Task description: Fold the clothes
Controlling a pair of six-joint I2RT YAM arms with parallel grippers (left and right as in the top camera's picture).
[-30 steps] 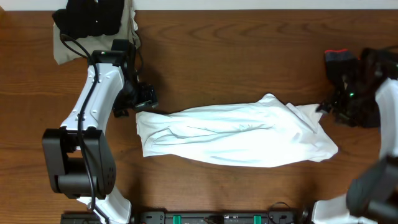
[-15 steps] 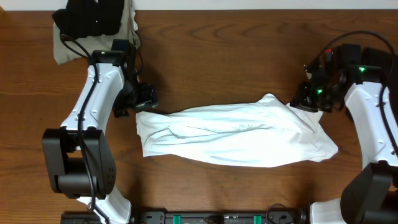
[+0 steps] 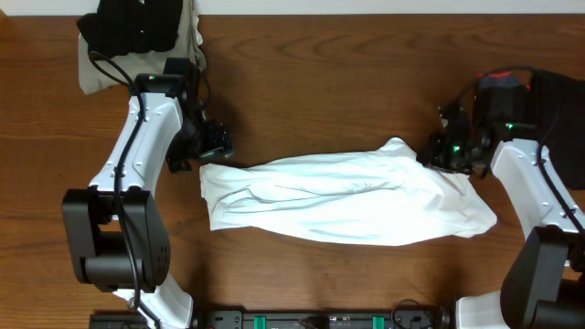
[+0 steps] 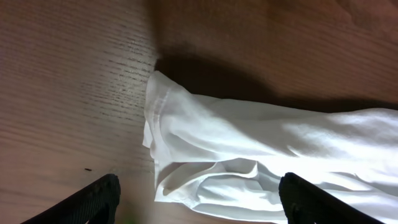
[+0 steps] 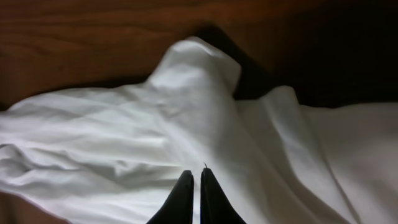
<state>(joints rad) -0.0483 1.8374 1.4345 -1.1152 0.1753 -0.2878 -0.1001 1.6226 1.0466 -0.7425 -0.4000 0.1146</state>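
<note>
Overhead and wrist views of a two-arm station at a wooden surface (image 3: 320, 73). The white shirt (image 3: 343, 196) lies near the middle of the surface as a long, wrinkled band running left to right, bunched rather than flat, with a raised peak of cloth near its right end.

The left end effector (image 3: 217, 146) sits at the shirt's upper left corner. In the left wrist view its two dark fingers (image 4: 99, 196) stand wide apart, released, with the shirt's left end lying between and ahead of them; neither finger touches the cloth there.

The right end effector (image 3: 439, 155) sits at the shirt's upper right end, beside the raised peak. In the right wrist view its fingers (image 5: 183, 193) are clenched together, tips above the white cloth. No fold is pinched between them.

At the far left corner a black garment (image 3: 132, 23) lies on top of a khaki garment (image 3: 91, 75), well apart from the shirt. A dark item (image 3: 559, 91) with a red edge lies at the right border; its kind cannot be told.
</note>
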